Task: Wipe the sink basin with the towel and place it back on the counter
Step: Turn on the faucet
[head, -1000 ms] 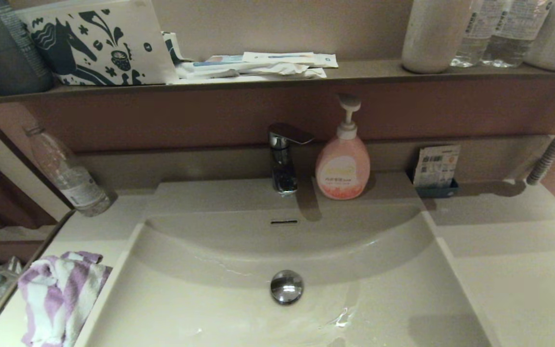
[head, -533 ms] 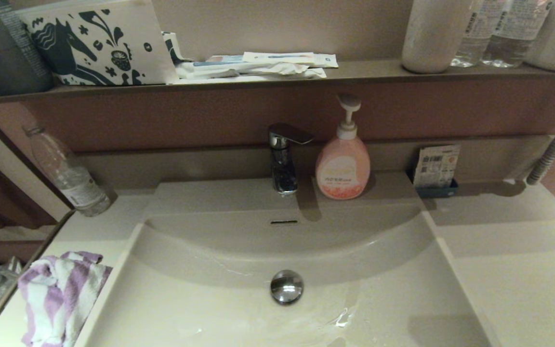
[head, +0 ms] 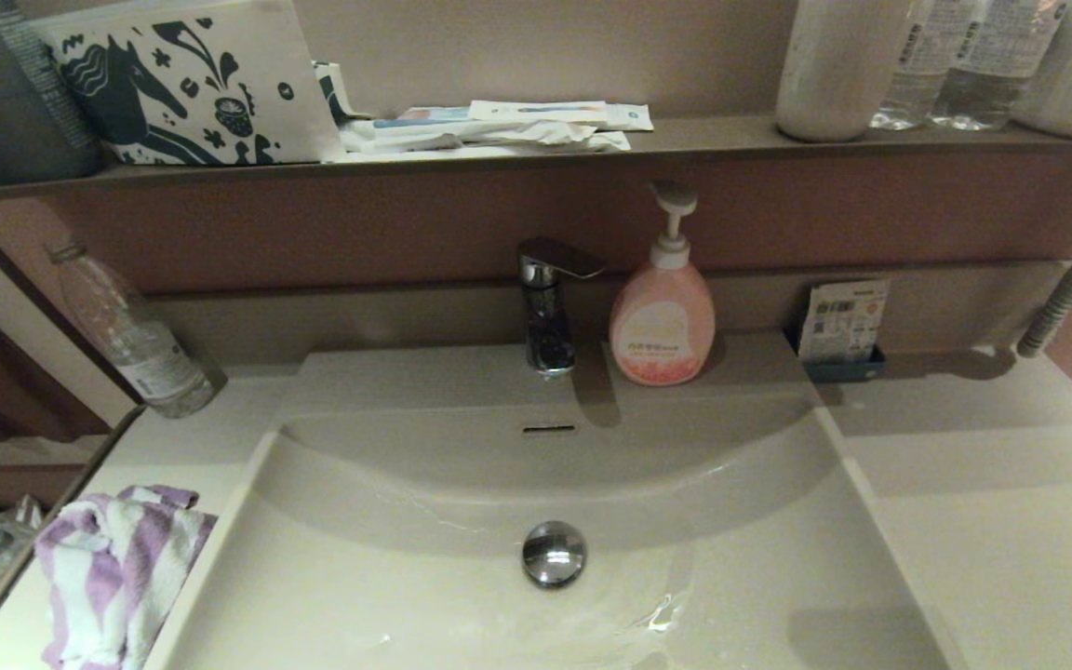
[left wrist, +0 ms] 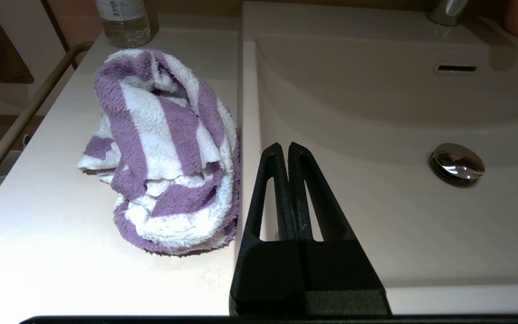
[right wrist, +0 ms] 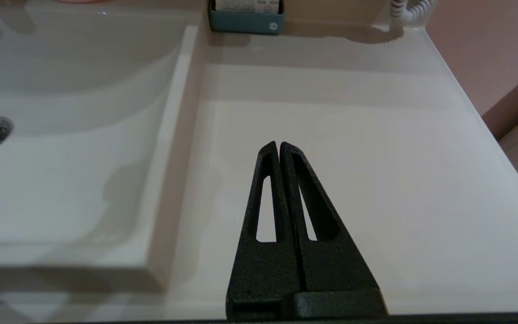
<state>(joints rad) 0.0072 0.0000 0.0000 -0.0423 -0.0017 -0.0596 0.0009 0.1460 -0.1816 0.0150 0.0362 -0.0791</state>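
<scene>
Towel (left wrist: 164,148) lies bunched on counter (left wrist: 38,252) just beside closed left end effector (left wrist: 284,146)

One towel (head: 113,577), one soap bottle (head: 663,321), one tap (head: 547,302) and one drain plug (head: 554,553). Two grippers (left wrist: 284,148) (right wrist: 278,146). One water bottle (head: 131,335) at left.

Matte black end effector (left wrist: 288,146) on each wrist (right wrist: 279,145) — two tapered, slotted triangular fingers — grainy, unmarked plastic.
</scene>
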